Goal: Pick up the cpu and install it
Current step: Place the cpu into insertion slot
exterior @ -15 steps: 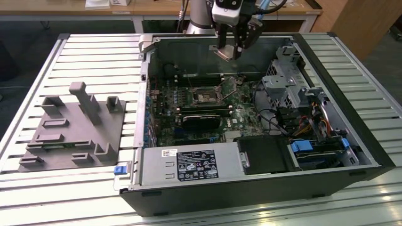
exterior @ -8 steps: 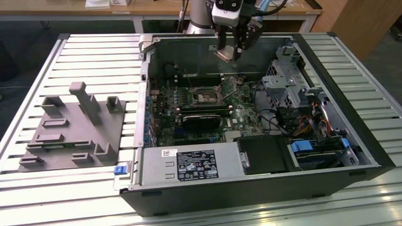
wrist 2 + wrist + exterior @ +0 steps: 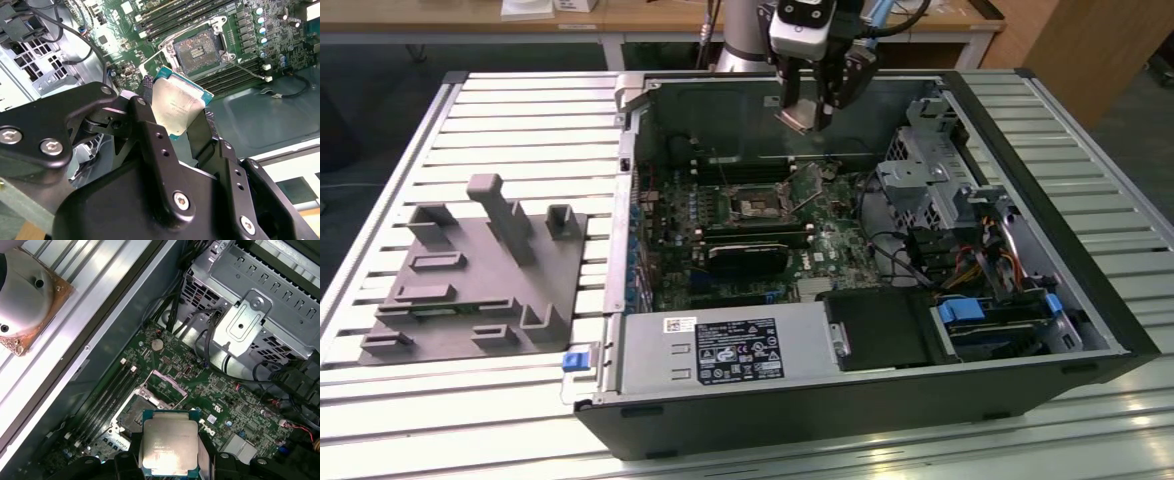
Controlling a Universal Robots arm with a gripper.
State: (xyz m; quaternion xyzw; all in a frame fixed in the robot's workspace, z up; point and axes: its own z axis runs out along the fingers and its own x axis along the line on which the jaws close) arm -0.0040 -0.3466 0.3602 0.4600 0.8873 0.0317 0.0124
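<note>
Silver-grey metal face up, the cpu (image 3: 180,102) is pinched by two opposite edges between the black fingers (image 3: 150,125) of the end effector (image 3: 177,107), which is closed only as far as the chip's width allows. Gripping the edges probably keeps the pads off the contact side underneath. The chip hangs in the air inside the open computer case (image 3: 854,425), above the green motherboard (image 3: 235,410) and touching nothing but the fingers. In the exterior view it is held high, near the case's far wall. The CPU socket (image 3: 200,50) lies below it with its metal load frame (image 3: 167,386) swung up, so the contact bed is exposed and ready to take the chip. In both wrist views the chip's edges look turned and tilted against the socket's square, so it does not seem lined up for seating. The grey fixture plate (image 3: 467,270) sits on the slatted worktop (image 3: 520,120) at the exterior view's left, well apart from the chip.
</note>
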